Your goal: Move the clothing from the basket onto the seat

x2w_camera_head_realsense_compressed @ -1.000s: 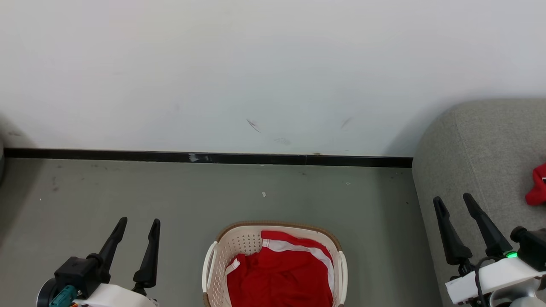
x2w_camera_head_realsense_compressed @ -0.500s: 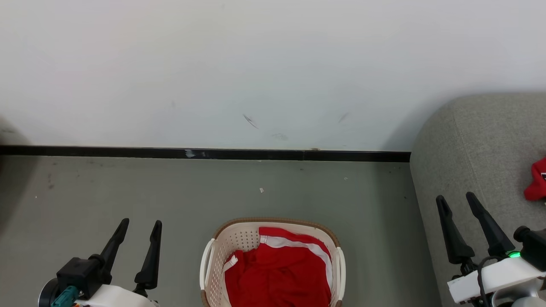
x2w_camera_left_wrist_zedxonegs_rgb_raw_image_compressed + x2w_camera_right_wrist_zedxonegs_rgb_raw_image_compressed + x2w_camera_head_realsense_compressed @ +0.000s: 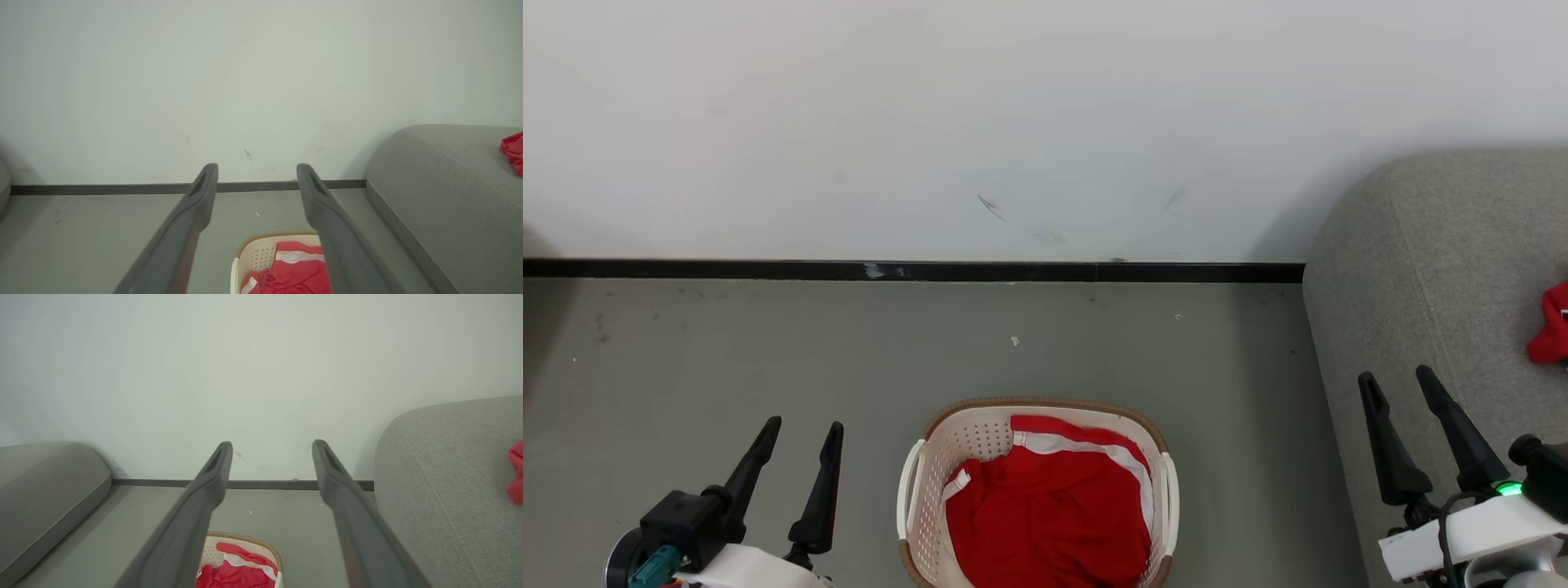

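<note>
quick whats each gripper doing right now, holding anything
left gripper: open, holding nothing
right gripper: open, holding nothing

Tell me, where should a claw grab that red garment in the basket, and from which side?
Probably the bunched folds near the middle of the red garment, from straight above: the basket walls fence its sides, only the top is open, and wrinkles pinch easily.

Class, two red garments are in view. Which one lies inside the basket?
The larger red garment with the white band, inside the cream basket on the floor. The other red garment lies on the grey seat.
</note>
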Controlling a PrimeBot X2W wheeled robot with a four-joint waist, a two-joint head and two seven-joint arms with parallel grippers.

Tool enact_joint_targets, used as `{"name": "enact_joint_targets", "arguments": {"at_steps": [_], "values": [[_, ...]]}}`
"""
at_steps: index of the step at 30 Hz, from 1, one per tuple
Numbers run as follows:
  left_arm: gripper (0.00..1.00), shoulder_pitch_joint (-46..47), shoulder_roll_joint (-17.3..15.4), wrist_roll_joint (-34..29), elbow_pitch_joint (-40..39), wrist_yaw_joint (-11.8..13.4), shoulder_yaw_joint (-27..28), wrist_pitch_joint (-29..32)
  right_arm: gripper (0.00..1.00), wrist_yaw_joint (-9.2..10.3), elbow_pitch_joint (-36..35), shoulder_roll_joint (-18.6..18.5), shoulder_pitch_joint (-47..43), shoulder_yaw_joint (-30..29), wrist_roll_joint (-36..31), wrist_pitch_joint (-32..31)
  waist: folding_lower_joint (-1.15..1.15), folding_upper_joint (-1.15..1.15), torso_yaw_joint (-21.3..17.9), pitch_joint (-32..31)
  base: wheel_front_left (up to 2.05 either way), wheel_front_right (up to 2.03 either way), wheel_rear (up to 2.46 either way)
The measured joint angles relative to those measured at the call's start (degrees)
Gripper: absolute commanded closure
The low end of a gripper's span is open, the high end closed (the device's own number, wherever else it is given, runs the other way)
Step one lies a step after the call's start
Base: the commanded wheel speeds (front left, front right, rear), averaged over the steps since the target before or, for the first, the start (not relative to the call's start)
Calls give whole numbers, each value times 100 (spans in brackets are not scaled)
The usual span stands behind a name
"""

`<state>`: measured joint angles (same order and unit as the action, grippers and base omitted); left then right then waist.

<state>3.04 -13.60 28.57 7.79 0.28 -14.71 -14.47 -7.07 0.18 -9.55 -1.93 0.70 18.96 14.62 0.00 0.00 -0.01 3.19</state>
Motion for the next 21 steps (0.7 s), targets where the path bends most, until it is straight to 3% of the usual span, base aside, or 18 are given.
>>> {"name": "enact_joint_targets", "arguments": {"at_steps": [21], "values": [[0, 432, -4, -64, 52, -152, -73, 0, 0, 0, -245, 31, 360, -69, -82, 0, 0, 0, -170, 786, 0, 0, 0]]}}
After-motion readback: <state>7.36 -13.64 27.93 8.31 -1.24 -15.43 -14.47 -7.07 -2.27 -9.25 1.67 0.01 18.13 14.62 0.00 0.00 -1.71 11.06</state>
